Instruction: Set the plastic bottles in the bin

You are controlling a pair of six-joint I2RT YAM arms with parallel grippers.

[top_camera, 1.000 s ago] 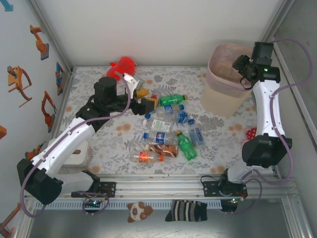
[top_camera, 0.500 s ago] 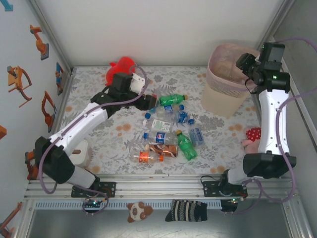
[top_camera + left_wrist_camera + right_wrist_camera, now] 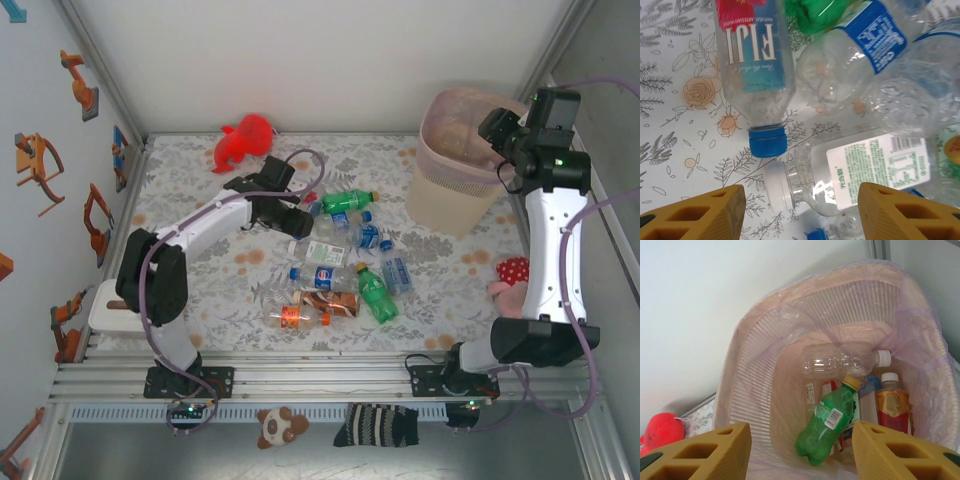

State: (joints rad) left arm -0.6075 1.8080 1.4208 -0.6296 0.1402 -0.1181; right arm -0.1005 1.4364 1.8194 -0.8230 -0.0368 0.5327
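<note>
**Left gripper** point(image 3: 801, 200): the two yellow fingers stand apart with nothing clamped, so the jaws are open.
- Just beyond the gap, near centre, a clear plastic bottle with white cap and green-printed label point(image 3: 860, 175) lies on its side. Its cap is toward the left finger and its body runs to the right finger.
- Farther out, left of centre, is a clear bottle with blue cap and blue-and-pink label point(image 3: 755, 65), its cap pointing back at the jaws.
- Beyond the right half is a dented clear bottle with blue label point(image 3: 860, 55), which meets a green plastic bottle point(image 3: 812, 12) at the far edge.
- All of these rest on the floral tablecloth point(image 3: 670, 115).

**Handling (judged):**
- The bottles look empty, so they should be light.
- The walls look thin and will likely dent under a pinch.
- They are smooth and round, so they are apt to roll or slip out.
- The neck just behind the white cap looks the stiffest hold. Across the label is second choice.

**Right gripper** point(image 3: 801, 432): the fingers are apart and empty, so the jaws are open. It hangs over the mouth of the tall beige-pink ribbed bin with thin liner point(image 3: 755, 365).
- Below the gap is a green bottle with yellow cap point(image 3: 822, 430).
- Beyond it is a clear bottle with white cap point(image 3: 835, 360).
- Toward the right finger is an orange-labelled bottle point(image 3: 892, 407).

**Overhead view:** the loose heap of bottles point(image 3: 340, 265) lies by the left jaws, well apart from the bin.

**Unclear:**
- A small blue cap point(image 3: 815, 234) is cut off at the near edge.
- The bin floor is hidden, so the count inside is uncertain.
</note>
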